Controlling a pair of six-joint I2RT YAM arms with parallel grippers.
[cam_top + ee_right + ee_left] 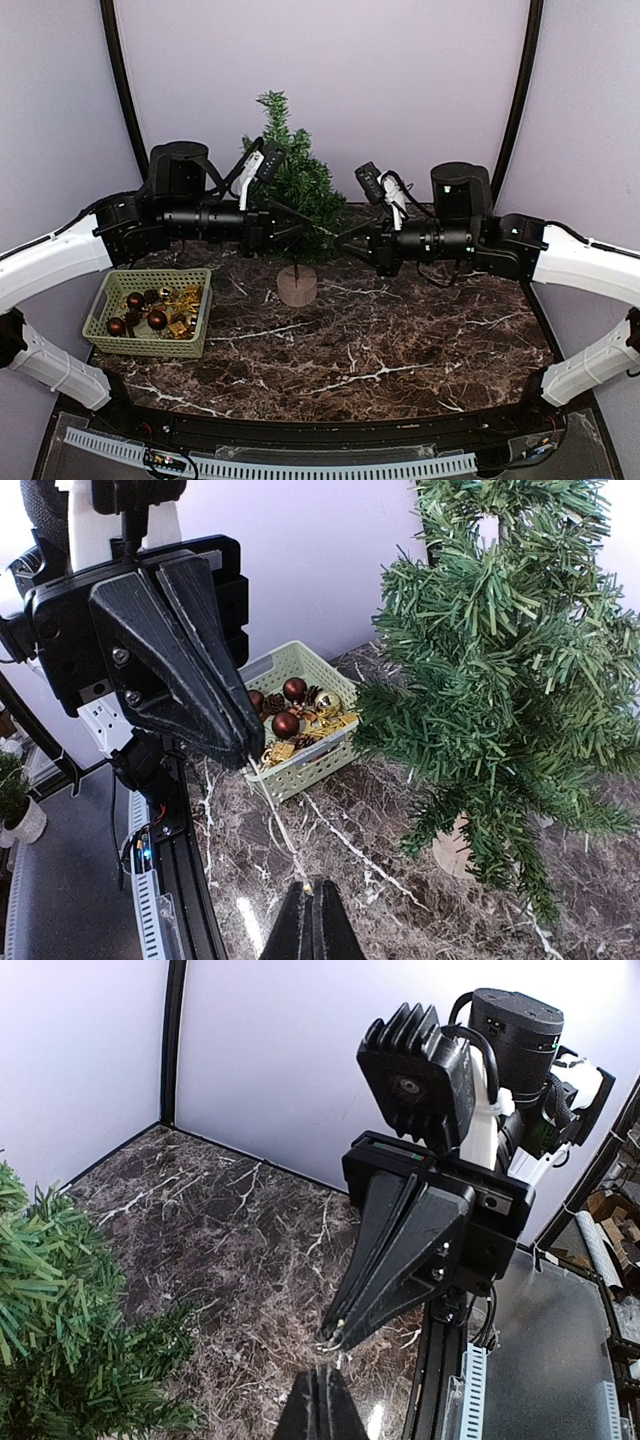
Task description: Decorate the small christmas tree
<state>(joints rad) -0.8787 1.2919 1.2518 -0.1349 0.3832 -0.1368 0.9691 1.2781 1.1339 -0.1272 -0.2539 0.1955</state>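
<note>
A: What's there, counted?
B: One small christmas tree (295, 180), one basket (155, 272), two claws. The baubles (157, 319) inside it are too jumbled to count.
A: The tree?
B: Dark green and bristly, with a thin trunk on a round pale stump (297, 286). It stands upright just behind the claw tips.
A: The arms?
B: Both reach inward, level. The left gripper (245, 745) and right gripper (340, 1330) are pinched closed, tips nearly meeting.
</note>
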